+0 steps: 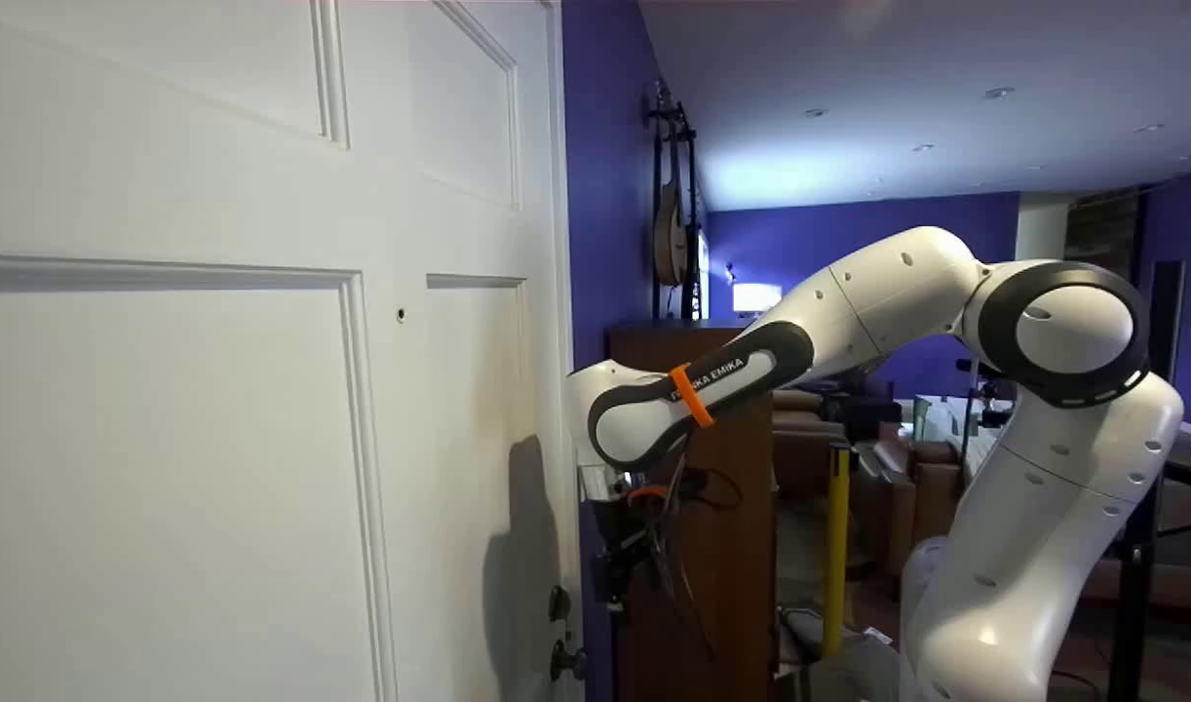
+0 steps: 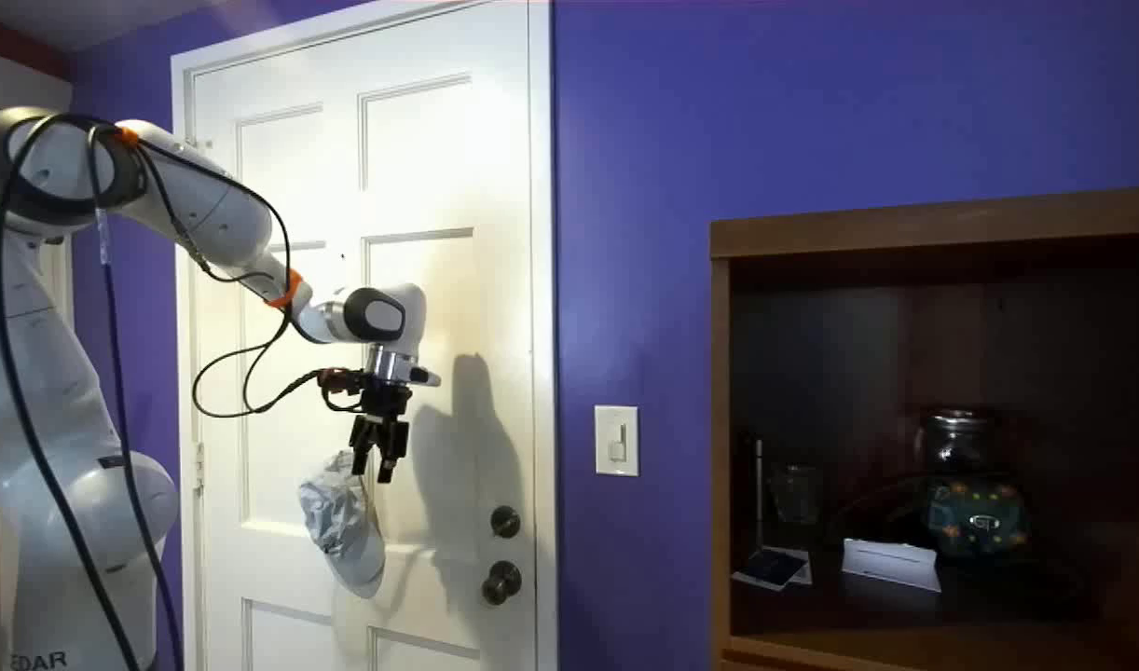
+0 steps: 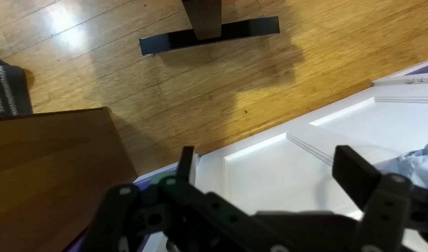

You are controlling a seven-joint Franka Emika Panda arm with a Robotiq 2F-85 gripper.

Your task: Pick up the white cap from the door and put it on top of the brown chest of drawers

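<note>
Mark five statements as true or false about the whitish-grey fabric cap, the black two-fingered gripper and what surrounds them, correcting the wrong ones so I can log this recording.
1. The whitish-grey fabric cap hangs against the white panelled wooden door. True.
2. The black two-fingered gripper is shut on the cap. False: the gripper is open and holds nothing.
3. The tall brown wooden chest of drawers has a silver-lidded jar inside its open front. True.
4. The white rectangular light switch is mounted on the door. False: the switch is on the purple wall beside the door.
5. An orange band circles the white robot arm in both exterior views. True.
</note>
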